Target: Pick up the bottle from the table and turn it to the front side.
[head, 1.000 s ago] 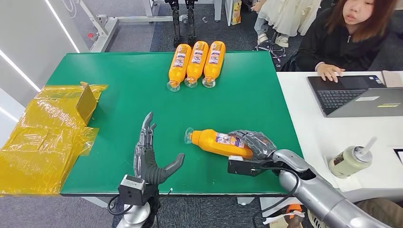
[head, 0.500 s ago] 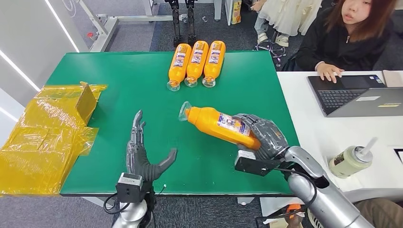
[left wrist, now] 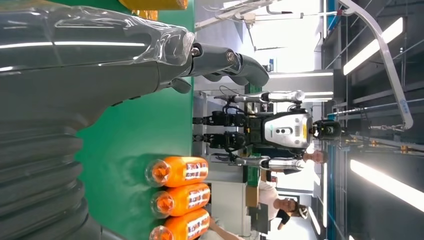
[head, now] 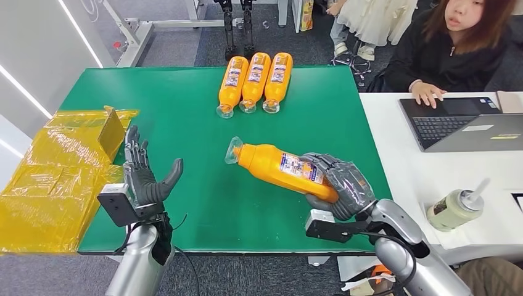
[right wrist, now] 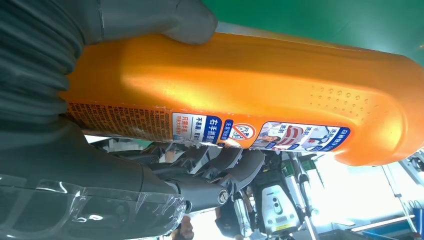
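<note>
An orange bottle (head: 276,168) with a clear cap hangs tilted above the green table (head: 185,105), cap end up and to the left. My right hand (head: 339,184) grips its base end. In the right wrist view the bottle (right wrist: 250,95) fills the frame with its label facing the fingers (right wrist: 220,170) and the thumb (right wrist: 165,20) pressed on the far side. My left hand (head: 143,176) is raised near the table's front left, fingers spread, holding nothing. The left wrist view has the left hand's fingers (left wrist: 225,62) stretched out.
Three more orange bottles (head: 254,82) lie side by side at the table's far edge, also seen as bottles (left wrist: 180,200) from the left wrist. Yellow wrapped boxes (head: 61,179) sit left. A person (head: 456,46) works at a laptop (head: 462,123) on the white desk; a lidded cup (head: 455,208) stands near.
My right hand lifted the bottle off the table and tilted its cap end upward. My left hand moved left, away from the bottle.
</note>
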